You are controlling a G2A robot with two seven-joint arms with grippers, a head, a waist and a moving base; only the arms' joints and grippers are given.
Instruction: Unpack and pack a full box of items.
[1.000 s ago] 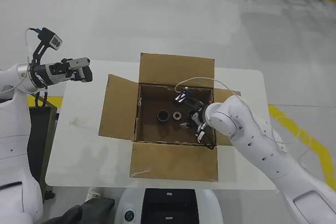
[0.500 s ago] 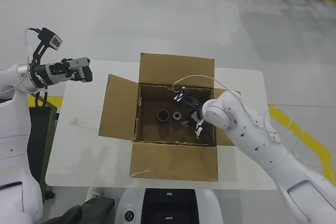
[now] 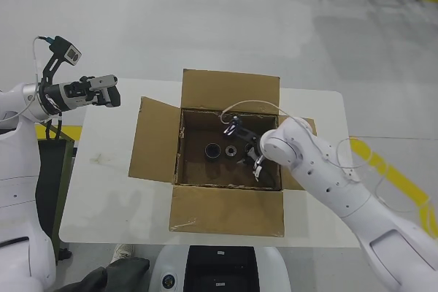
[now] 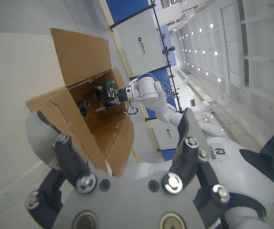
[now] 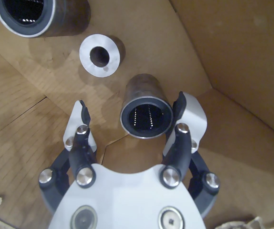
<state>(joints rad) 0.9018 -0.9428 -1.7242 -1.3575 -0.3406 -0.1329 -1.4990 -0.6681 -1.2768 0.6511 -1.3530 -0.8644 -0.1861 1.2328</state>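
An open cardboard box [image 3: 226,208] stands on the white table [image 3: 106,190]. On its floor lie a large dark cylinder bearing [image 5: 32,5], a silver ring [image 5: 100,55] and a smaller dark cylinder bearing [image 5: 146,117]. My right gripper [image 5: 131,103] is down inside the box [image 5: 234,48], open, its fingers straddling the smaller bearing. One fingertip [image 5: 179,104] touches the bearing's side; the other stands apart from it. In the top view the right gripper [image 3: 251,155] is by the ring [image 3: 232,151] and the smaller bearing. My left gripper [image 4: 115,132] hangs open and empty over the table's far left corner [image 3: 106,91].
The box's flaps [image 3: 155,140] are folded outward on all sides, and the far flap [image 3: 230,89] stands up. Bare table lies left of the box and along the front edge. The box walls [image 5: 222,13] are close around the right gripper.
The right arm has shifted slightly farther into the box, toward its far side. The left arm has kept still.
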